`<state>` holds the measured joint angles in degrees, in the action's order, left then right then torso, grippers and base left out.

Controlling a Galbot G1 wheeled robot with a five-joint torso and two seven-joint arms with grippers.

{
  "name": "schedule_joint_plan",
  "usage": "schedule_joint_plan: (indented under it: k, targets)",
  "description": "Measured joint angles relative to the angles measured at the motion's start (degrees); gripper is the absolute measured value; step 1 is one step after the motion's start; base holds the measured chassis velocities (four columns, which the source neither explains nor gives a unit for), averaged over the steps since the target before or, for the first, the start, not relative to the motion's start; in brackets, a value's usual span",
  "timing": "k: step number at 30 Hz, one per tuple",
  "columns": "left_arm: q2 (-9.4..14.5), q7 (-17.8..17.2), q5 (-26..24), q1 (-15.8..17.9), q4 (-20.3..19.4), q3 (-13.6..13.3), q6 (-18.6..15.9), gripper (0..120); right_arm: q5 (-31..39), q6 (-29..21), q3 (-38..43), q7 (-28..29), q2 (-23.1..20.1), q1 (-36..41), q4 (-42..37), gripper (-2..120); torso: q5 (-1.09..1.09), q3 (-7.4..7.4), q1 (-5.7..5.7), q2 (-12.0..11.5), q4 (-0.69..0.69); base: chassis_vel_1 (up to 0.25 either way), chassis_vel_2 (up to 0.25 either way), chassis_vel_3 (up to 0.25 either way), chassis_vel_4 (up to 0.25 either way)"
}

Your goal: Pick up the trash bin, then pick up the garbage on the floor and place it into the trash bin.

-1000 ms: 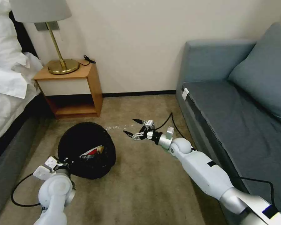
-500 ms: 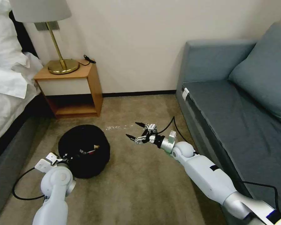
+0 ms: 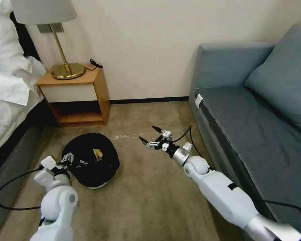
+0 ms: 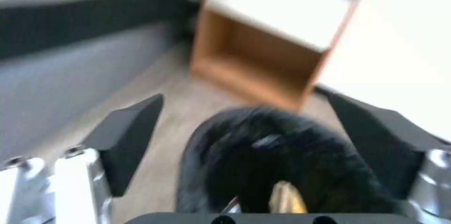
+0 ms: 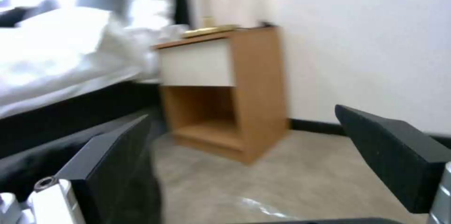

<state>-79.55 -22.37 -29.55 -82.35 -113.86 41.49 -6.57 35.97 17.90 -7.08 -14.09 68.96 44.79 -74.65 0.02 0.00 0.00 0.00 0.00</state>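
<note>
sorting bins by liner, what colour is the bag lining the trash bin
Black, crinkly plastic; the trash bin shows best in the head view.

The trash bin [image 3: 90,160] has a crinkly black plastic liner, matt, with a smooth whitish rim at its base. The carpet [image 3: 150,201] looks short and rough. The nightstand [image 3: 77,97] is smooth light wood. The lamp base [image 3: 67,71] is glossy brass-coloured metal. The sofa [image 3: 257,117] is matt grey-blue cloth.
</note>
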Motion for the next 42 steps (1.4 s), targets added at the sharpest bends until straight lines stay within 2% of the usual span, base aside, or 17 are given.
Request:
schedule_joint_plan:
  k: [2,4,5,7,8,9,12,14,17,42]
  targets:
    - [0.3,5.4,5.1,-4.4,-3.0,-0.6,3.4,99,-0.1,-0.7,2.7,5.6,0.3,3.6,-2.5,100,-0.02,0.0,0.0,0.0,0.0,0.0,0.0,0.0,0.0]
    - [0.3,6.7,6.1,-5.5,-3.8,-0.7,4.3,99,-0.2,-0.9,3.3,7.2,0.4,4.7,-3.3,100,-0.01,0.0,0.0,0.0,0.0,0.0,0.0,0.0,0.0]
    - [0.1,9.0,8.1,-7.7,-5.2,-0.8,6.3,100,-0.4,-1.3,4.4,10.0,0.4,6.3,-5.1,100,-0.01,0.0,0.0,0.0,0.01,0.0,0.0,0.0,0.0]
    - [-0.2,11.4,9.6,-9.9,-6.6,-0.9,8.8,100,-0.6,-2.1,5.7,13.2,0.6,8.6,-8.2,100,-0.02,0.0,0.0,0.0,0.0,0.0,0.0,0.0,0.0]
    - [-0.2,11.4,9.6,-9.9,-6.6,-0.9,8.8,100,-0.6,-2.1,5.7,13.2,0.6,8.6,-8.2,100,-0.02,0.0,0.0,0.0,0.0,0.0,0.0,0.0,0.0]
    - [-0.6,12.7,10.0,-11.5,-7.6,-1.0,10.5,100,-1.0,-2.7,6.5,15.3,0.7,10.2,-10.5,100,-0.01,0.0,0.0,0.0,0.0,0.0,0.0,0.0,0.0]
    - [-1.6,13.6,8.9,-14.6,-10.5,-0.9,12.4,100,-3.0,-4.1,8.4,18.3,1.1,14.1,-15.9,100,-0.01,-0.01,0.0,0.0,0.0,0.0,0.0,0.0,0.0]
    - [-1.6,13.6,8.9,-14.8,-10.7,-0.9,12.5,100,-3.3,-4.2,8.7,18.6,1.2,14.5,-16.3,100,-0.01,-0.01,0.0,0.0,0.01,0.0,0.0,0.0,0.0]
    - [-2.1,14.1,9.0,-17.2,-12.7,-0.6,13.0,100,-5.8,-4.8,10.6,19.7,2.3,18.3,-19.0,100,-0.01,-0.01,0.0,0.0,0.01,0.0,0.0,0.0,0.0]
    - [-2.2,13.9,8.9,-17.2,-12.8,-0.5,12.8,100,-6.0,-5.0,10.9,19.0,2.8,19.6,-19.6,100,-0.02,0.0,0.0,0.0,0.01,0.0,0.0,0.0,0.0]
